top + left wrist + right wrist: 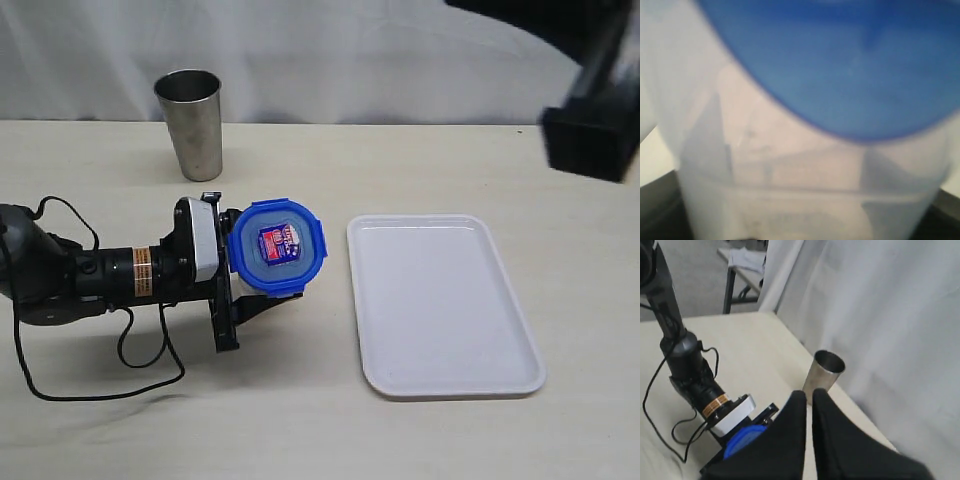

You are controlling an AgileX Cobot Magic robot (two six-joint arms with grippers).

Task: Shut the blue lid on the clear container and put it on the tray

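The blue lid (277, 246) sits on the clear container, which it hides from the front in the exterior view. In the left wrist view the clear container (805, 190) fills the picture, blurred and close, with the blue lid (855, 65) at its top. My left gripper (262, 268) is held level a little above the table, its fingers on either side of the container, shut on it. The white tray (440, 300) lies empty just right of the container. My right gripper (807, 394) is shut on nothing, raised above the table; only its black body (590, 135) shows at the upper right.
A shiny steel tumbler (192, 120) stands upright behind the left gripper, also seen past the right fingers as the tumbler (824, 372). A black cable (120, 350) loops on the table by the left arm. A white curtain backs the table.
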